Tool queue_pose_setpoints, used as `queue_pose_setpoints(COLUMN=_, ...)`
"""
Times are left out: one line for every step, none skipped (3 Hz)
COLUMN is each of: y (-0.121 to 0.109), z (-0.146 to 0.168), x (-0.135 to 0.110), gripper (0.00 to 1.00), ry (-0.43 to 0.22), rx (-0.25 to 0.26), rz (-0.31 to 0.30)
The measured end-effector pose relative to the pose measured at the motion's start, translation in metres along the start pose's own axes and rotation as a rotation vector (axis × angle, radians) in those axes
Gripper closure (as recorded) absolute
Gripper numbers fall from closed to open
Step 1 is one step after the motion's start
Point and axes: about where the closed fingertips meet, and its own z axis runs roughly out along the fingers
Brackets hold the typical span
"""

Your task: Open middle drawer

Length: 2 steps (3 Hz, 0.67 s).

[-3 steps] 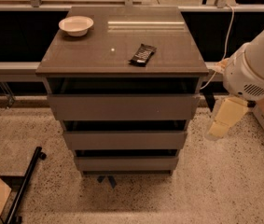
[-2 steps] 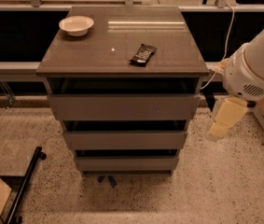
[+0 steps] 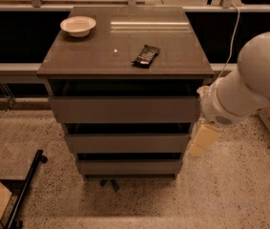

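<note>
Matt cream plastic on the gripper [image 3: 203,140], hanging low beside the cabinet's right edge. Just left of the jaws, the middle drawer [image 3: 127,143] shows a smooth, matt grey-brown laminate front. Up and left of the jaws, the tabletop [image 3: 91,56] has the same finish with a faint sheen, and on it sit a glossy white bowl [image 3: 78,26] and a shiny dark wrapper [image 3: 146,56]. Below the jaws, speckled stone floor [image 3: 230,194].
</note>
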Motion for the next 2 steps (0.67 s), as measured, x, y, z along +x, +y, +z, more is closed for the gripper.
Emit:
queue_pose_setpoints(y=0.006, z=0.074, x=-0.008, gripper=0.00, ry=-0.003, rx=0.014, rz=0.007)
queue_pose_setpoints(y=-0.007, z=0.072, x=-0.015, gripper=0.00, ry=-0.037, rx=0.072, rz=0.020)
